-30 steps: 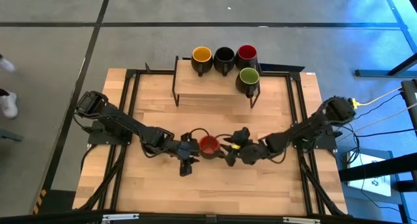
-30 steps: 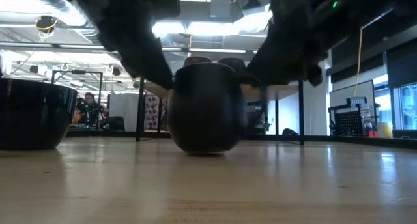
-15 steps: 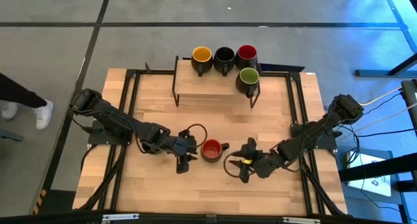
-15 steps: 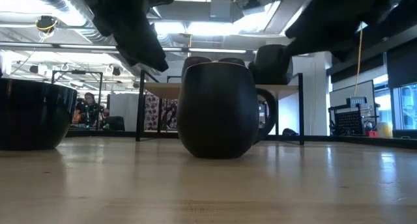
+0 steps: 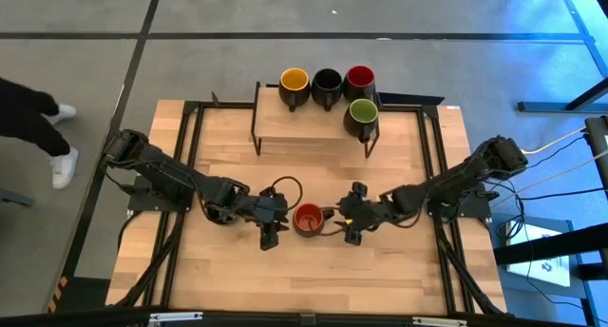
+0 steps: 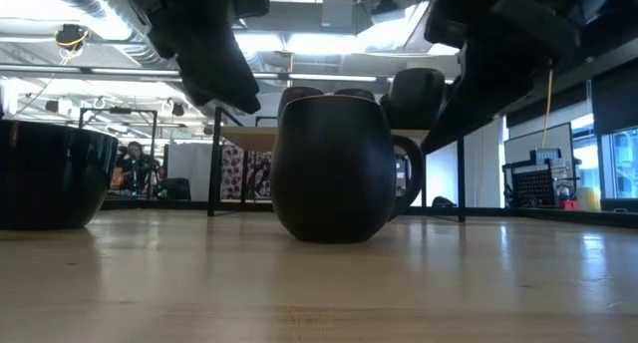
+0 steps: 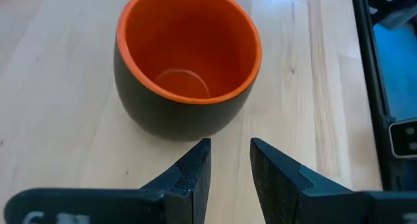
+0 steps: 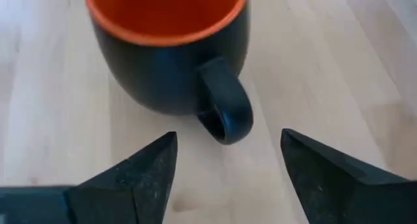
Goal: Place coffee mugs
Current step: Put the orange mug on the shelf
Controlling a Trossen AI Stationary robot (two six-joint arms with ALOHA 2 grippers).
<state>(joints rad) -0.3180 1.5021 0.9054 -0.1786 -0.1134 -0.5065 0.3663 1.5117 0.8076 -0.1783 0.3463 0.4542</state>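
A dark coffee mug with a red inside point(image 5: 307, 219) stands upright on its base on the wooden table point(image 5: 237, 270). Its handle point(image 8: 225, 113) points toward the table's right. My left gripper point(image 5: 276, 225) hangs just left of the mug point(image 7: 189, 61), fingers a narrow gap apart, clear of its wall. My right gripper point(image 5: 343, 222) stands open just right of it, fingers wide on either side of the handle's line and short of it. Farther back, yellow point(image 5: 294, 83), black point(image 5: 327, 83), red point(image 5: 359, 80) and green point(image 5: 363, 114) mugs stand on a raised rack.
The raised rack point(image 5: 304, 127) on black legs fills the table's far middle. A black metal frame point(image 5: 190, 146) runs along the table's sides. In the low view a dark round vessel point(image 6: 45, 173) stands at the left edge. A person's leg point(image 5: 33, 118) shows left of the table.
My right gripper left the mug, drew back toward the table's near right corner, then came back toward the handle, rolling as it went. The mug has shifted a little to the right, and its handle now shows free on the right.
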